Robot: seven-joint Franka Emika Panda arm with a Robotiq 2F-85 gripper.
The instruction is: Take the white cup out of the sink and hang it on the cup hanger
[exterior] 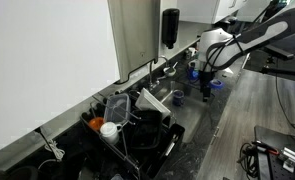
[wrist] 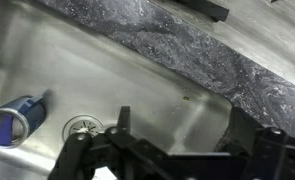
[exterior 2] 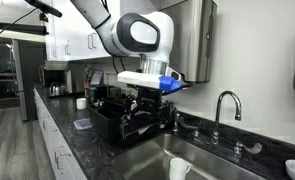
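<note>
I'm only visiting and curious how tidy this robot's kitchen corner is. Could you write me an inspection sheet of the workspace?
Surface: dark speckled counter surrounding the sink.
Job's things: the white cup sits in the sink; the cup hanger stands on the counter beside the sink.
Clutter: a blue cup lies in the sink near the drain.
Grippers: the gripper hangs over the sink, jaws open, holding nothing.
Cables: a loose cable by the wall at the counter's end.
Surroundings: faucet, black wall dispenser, upper cabinets.
</note>
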